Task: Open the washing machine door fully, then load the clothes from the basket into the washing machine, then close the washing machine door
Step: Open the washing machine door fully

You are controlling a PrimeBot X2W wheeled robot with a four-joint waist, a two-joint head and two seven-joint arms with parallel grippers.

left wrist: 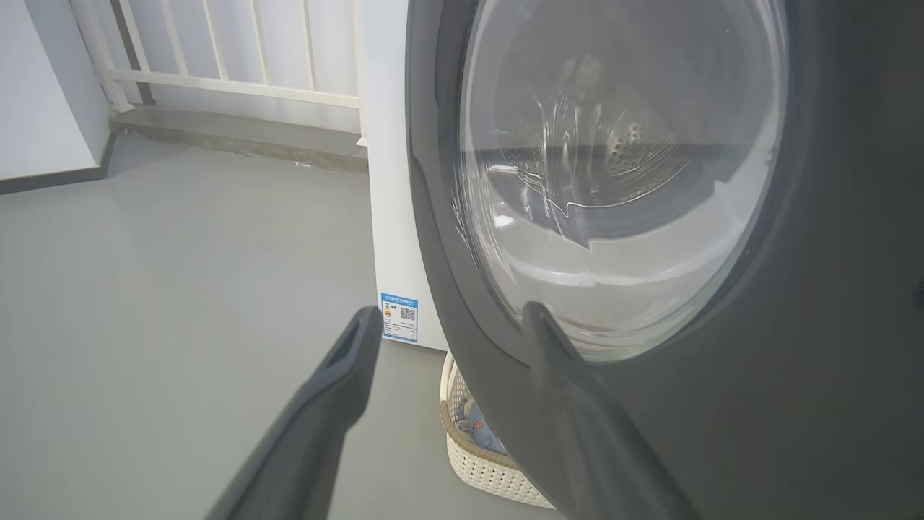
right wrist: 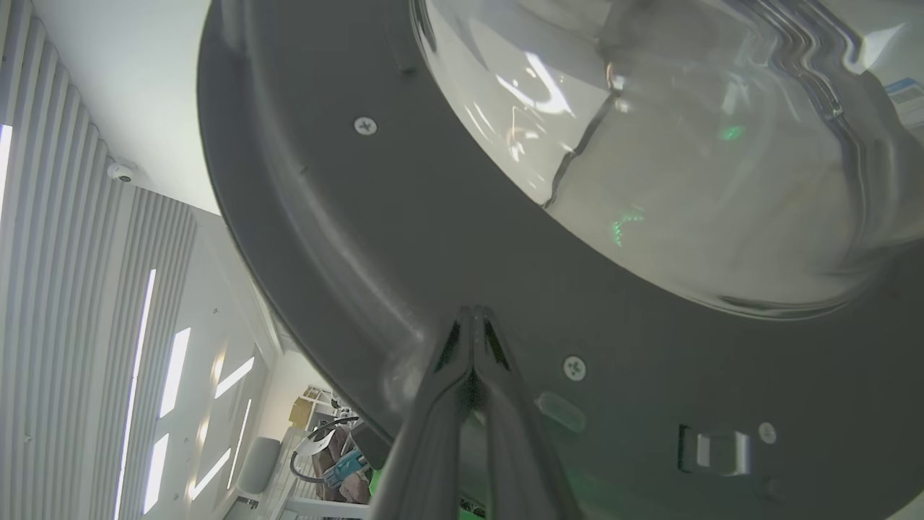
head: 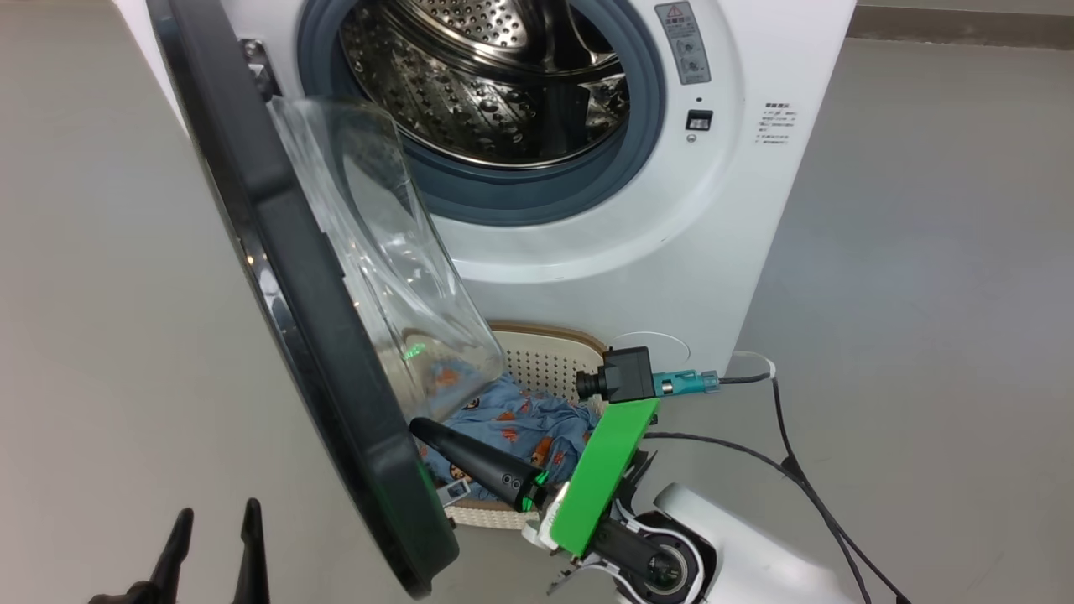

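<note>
A smooth matt grey floor (left wrist: 166, 274) spreads ahead and to the left of the left gripper (left wrist: 451, 312). Beyond its fingertips, a white railing of upright bars (left wrist: 238, 58) stands on a low grey concrete kerb (left wrist: 238, 137). Far to the left there is a plain white wall (left wrist: 36, 87) with dark skirting. Left of the right gripper (right wrist: 473, 312), white ribbed wall panels (right wrist: 65, 289) show bright light strips (right wrist: 137, 375) and meet a white ceiling (right wrist: 130, 79).

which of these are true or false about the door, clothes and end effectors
1. The door stands open. True.
2. The clothes are in the drum. False: they lie in the basket.
3. The right end effector is shut, pointing at the door's inner face. True.
4. The left end effector holds a garment. False: it is open and empty.
</note>
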